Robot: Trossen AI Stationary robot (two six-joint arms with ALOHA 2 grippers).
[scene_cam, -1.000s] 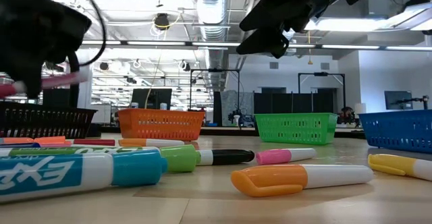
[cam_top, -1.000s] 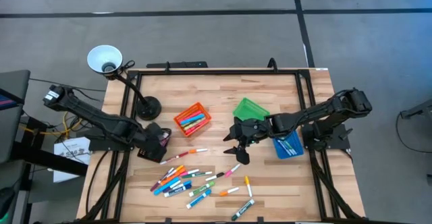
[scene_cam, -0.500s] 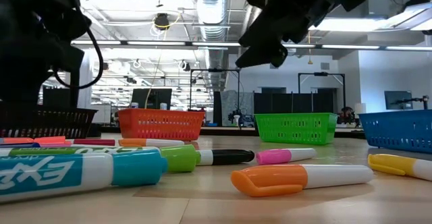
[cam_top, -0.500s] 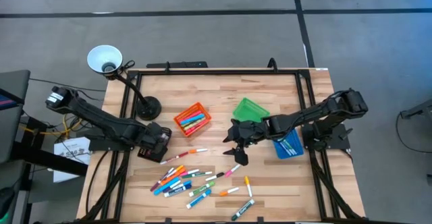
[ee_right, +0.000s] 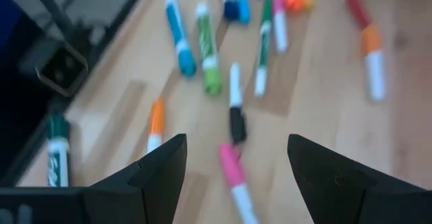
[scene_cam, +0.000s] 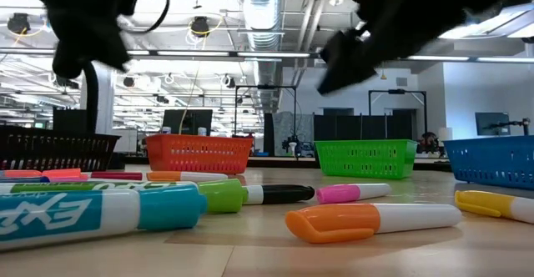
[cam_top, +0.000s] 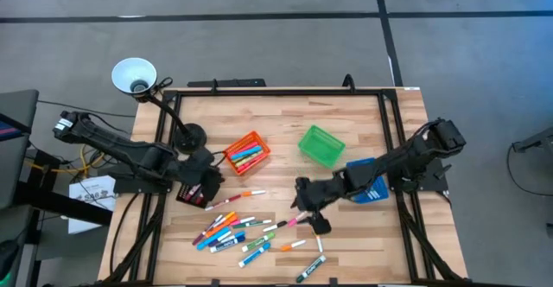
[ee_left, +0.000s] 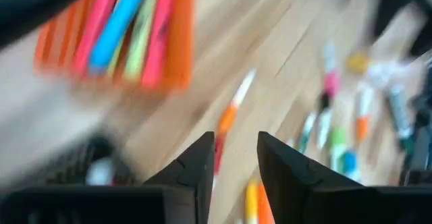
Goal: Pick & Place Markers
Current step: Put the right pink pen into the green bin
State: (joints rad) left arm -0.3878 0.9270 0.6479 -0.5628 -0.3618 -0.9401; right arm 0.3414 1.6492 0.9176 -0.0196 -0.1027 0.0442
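Several capped markers (cam_top: 238, 233) lie loose on the wooden table near its near edge, in blue, green, orange, pink and red; they also show in the right wrist view (ee_right: 209, 48). More markers lie in the orange bin (cam_top: 246, 151). My right gripper (cam_top: 311, 211) hangs open over the right end of the pile, above a pink-capped marker (ee_right: 233, 166), touching nothing. My left gripper (cam_top: 207, 176) is open with a narrow gap (ee_left: 236, 160) and empty, above the black bin (cam_top: 192, 192) at the table's left.
A green bin (cam_top: 321, 145) and a blue bin (cam_top: 370, 183) stand right of centre, the blue one partly under my right arm. A lamp stands with its base (cam_top: 188, 137) at the far left. A black frame rims the table (cam_top: 285, 92).
My right gripper has moved toward the near edge and down toward the loose markers, staying open. A second ago my left gripper held a pink marker by the black bin; that marker no longer shows at it, and the gripper has risen.
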